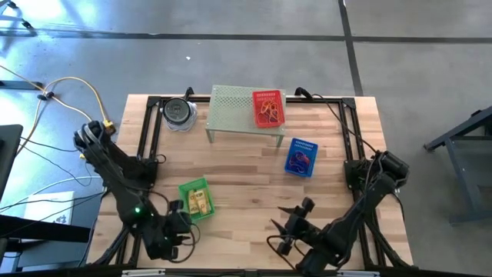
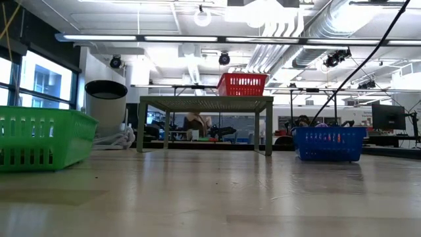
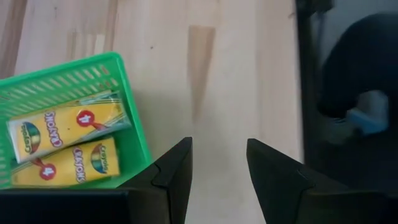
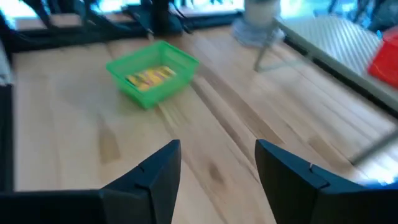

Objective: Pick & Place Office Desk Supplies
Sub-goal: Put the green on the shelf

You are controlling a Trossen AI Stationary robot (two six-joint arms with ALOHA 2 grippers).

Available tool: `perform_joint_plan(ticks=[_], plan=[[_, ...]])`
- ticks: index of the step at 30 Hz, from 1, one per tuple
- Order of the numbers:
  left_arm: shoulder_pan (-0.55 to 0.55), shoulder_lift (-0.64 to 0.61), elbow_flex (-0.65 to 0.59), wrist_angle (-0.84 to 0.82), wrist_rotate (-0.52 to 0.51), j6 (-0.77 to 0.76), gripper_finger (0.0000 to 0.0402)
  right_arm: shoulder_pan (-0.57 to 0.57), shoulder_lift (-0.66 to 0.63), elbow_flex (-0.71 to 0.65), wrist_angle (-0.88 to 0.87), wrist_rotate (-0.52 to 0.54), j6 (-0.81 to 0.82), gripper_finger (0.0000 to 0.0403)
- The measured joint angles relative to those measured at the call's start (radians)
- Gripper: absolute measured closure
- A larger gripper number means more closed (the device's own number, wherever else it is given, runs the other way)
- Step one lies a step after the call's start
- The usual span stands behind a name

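Near the desk's (image 1: 246,165) front edge, both end effectors, left (image 3: 217,171) and right (image 4: 217,171), hover spread and empty over bare wood. Yellow crayon packets (image 3: 65,143) lie in the green basket (image 1: 195,200) just beside the left one; loops (image 1: 269,115) fill the red basket (image 1: 268,107) on the shelf (image 1: 231,111), and the blue basket (image 1: 300,157) stands apart.

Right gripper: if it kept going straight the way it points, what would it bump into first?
Probably the green basket. The right gripper is open and empty, over bare table. The basket, holding yellow crayon boxes, sits ahead, slightly to one side, so it might just slip past.

wooden table (image 1: 246,192), baskets (image 1: 196,200), shelf (image 1: 234,111) (pale-green)
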Motion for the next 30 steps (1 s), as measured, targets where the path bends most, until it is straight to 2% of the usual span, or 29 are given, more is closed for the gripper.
perform_joint_plan(ticks=[5,10,16,21,30], plan=[[0.001,0.084,0.0,-0.012,-0.026,0.008,0.0254,0.008,0.0,0.0,0.207,0.099,-0.25,0.0208],[-0.007,0.127,-0.001,-0.055,-0.076,-0.002,0.0254,0.01,0.0,0.0,0.325,0.074,-0.423,0.0208],[-0.007,0.129,-0.001,-0.079,-0.14,-0.058,0.0254,0.001,0.001,0.0,0.334,0.056,-0.413,0.0208],[-0.007,0.135,-0.012,-0.089,-0.15,-0.135,0.0254,-0.006,0.001,0.0,0.338,0.063,-0.432,0.0208],[-0.006,0.25,-0.013,-0.086,-0.231,-0.165,0.0254,-0.013,0.002,0.0,0.337,0.055,-0.45,0.0208]])
